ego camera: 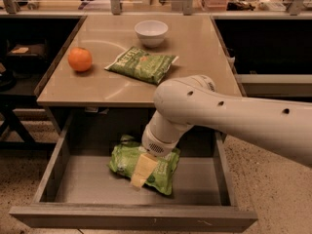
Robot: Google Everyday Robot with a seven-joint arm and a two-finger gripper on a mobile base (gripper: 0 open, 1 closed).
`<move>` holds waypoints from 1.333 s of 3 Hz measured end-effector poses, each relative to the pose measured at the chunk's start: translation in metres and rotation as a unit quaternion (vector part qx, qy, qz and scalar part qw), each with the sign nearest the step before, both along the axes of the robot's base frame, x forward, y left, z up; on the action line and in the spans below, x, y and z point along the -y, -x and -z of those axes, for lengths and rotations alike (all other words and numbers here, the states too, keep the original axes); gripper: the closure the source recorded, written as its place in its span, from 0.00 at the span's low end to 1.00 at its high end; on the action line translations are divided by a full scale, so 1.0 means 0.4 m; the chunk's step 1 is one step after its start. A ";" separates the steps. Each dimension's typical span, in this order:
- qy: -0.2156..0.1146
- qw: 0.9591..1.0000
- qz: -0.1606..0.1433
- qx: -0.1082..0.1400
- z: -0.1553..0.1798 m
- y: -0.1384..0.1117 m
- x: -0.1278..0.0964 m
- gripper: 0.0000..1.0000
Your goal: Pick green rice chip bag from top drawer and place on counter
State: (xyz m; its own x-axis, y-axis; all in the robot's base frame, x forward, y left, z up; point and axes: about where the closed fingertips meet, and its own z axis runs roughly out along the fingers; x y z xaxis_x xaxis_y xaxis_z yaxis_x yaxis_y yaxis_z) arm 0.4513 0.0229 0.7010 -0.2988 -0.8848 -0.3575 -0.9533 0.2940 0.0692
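Note:
The green rice chip bag [122, 161], puffy and lime-green, lies on the floor of the open top drawer [131, 217], near its middle. My gripper [141, 172] hangs from the big white arm [234, 118], reaches down into the drawer and sits right over the middle of the bag, hiding part of it. I cannot tell whether it touches the bag. The tan counter [195, 48] lies above and behind the drawer.
On the counter are a flatter, darker green bag [141, 64], an orange [80, 59] at the left and a white bowl [151, 32] at the back. The grey drawer walls stand on both sides of the bag. Dark shelving flanks the counter.

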 end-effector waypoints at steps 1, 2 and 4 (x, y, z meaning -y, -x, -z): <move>0.003 1.000 0.008 0.003 0.051 -0.042 -0.039 0.00; 0.007 1.000 0.011 0.004 0.097 -0.069 -0.069 0.00; 0.020 1.000 0.007 0.009 0.215 -0.109 -0.101 0.00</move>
